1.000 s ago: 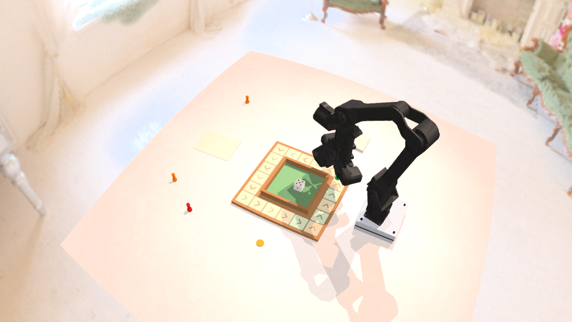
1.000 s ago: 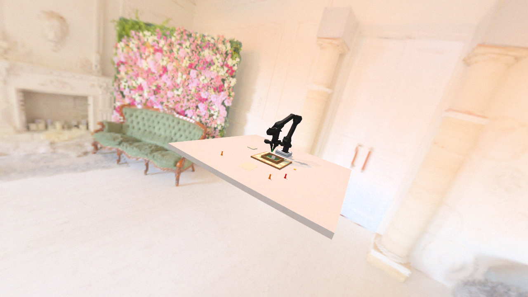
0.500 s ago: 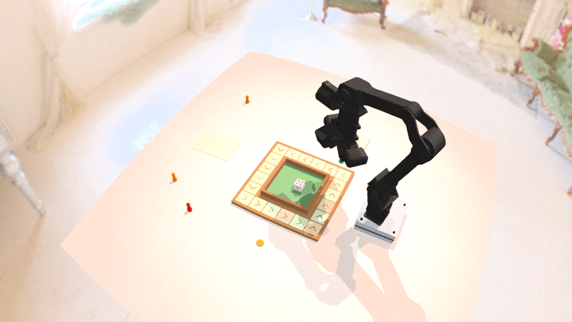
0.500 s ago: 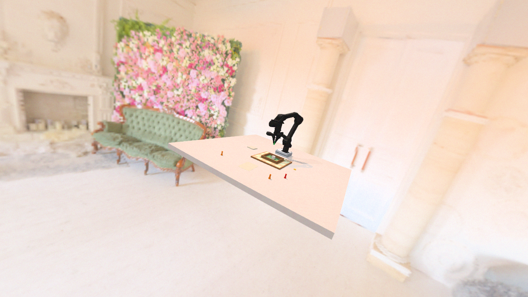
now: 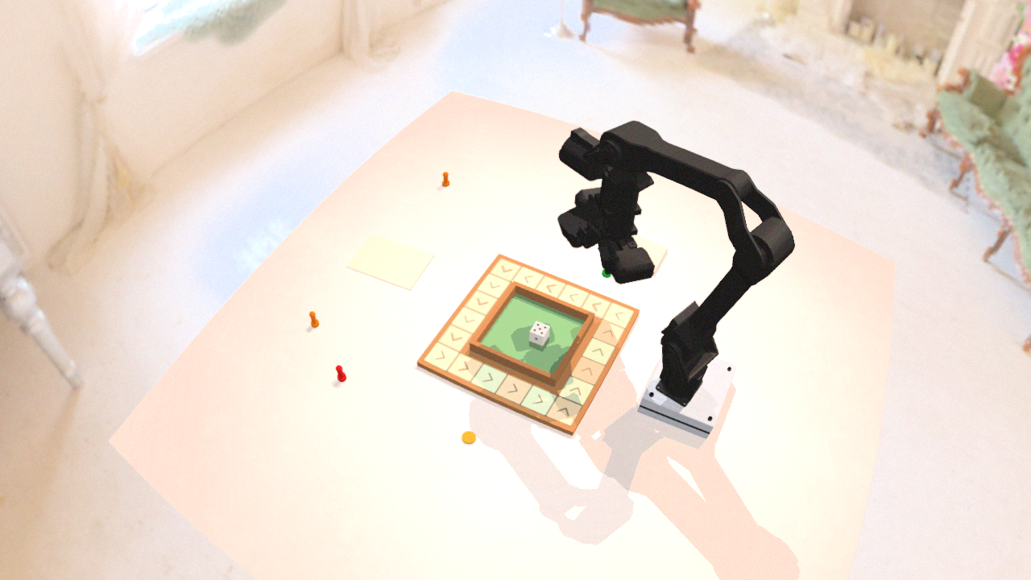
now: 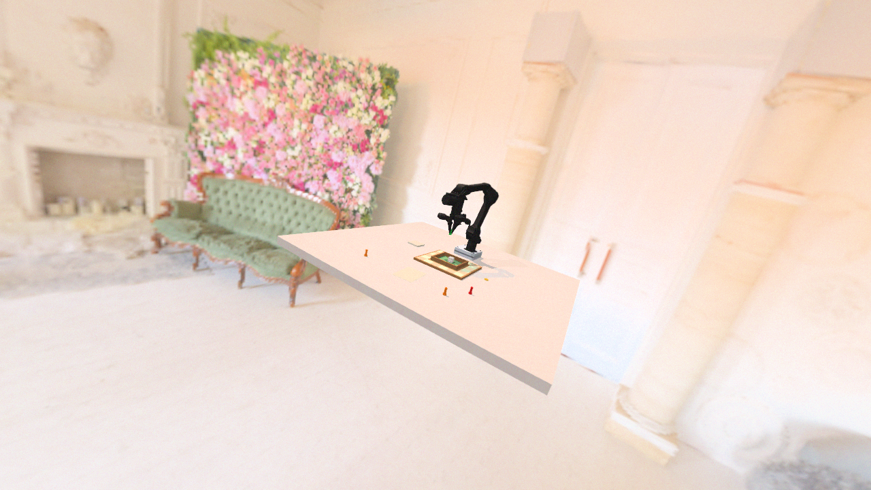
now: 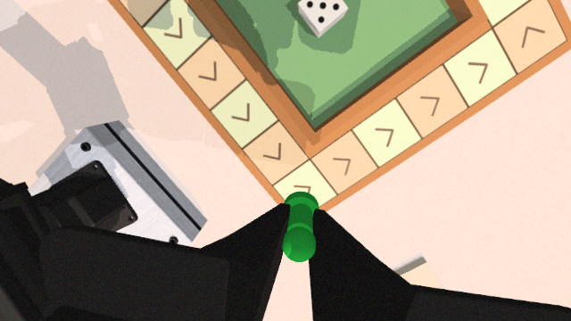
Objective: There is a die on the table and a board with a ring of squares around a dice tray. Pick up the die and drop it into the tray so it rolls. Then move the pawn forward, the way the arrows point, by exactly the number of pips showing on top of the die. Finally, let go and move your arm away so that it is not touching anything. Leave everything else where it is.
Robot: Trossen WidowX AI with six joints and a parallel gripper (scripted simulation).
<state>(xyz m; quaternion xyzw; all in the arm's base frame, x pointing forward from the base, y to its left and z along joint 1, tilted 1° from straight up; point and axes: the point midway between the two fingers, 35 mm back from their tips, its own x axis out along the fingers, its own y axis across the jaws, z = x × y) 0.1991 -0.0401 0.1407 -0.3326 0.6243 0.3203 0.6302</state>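
Observation:
My gripper (image 5: 606, 269) (image 6: 450, 232) (image 7: 301, 217) is shut on the green pawn (image 5: 606, 274) (image 7: 299, 244) and holds it raised. In the wrist view the pawn overlaps the near corner square of the board (image 5: 465, 366) (image 6: 469, 273) (image 7: 403, 134); in the top view it shows beyond the board's edge. The fingers hide part of the pawn. The white die (image 5: 539, 333) (image 6: 450, 259) (image 7: 322, 12) rests on the green floor of the dice tray (image 5: 511, 366) (image 7: 390, 88). Its top face shows several pips and is cut off in the wrist view.
Two orange pawns (image 5: 445, 179) (image 5: 313, 319), a red pawn (image 5: 341, 373) and a yellow disc (image 5: 468, 437) stand or lie around the board. A pale flat card (image 5: 391, 262) lies left of it. A pale block (image 5: 656, 254) (image 6: 416, 243) is partly behind the gripper. The arm's base (image 5: 673, 416) is beside the board.

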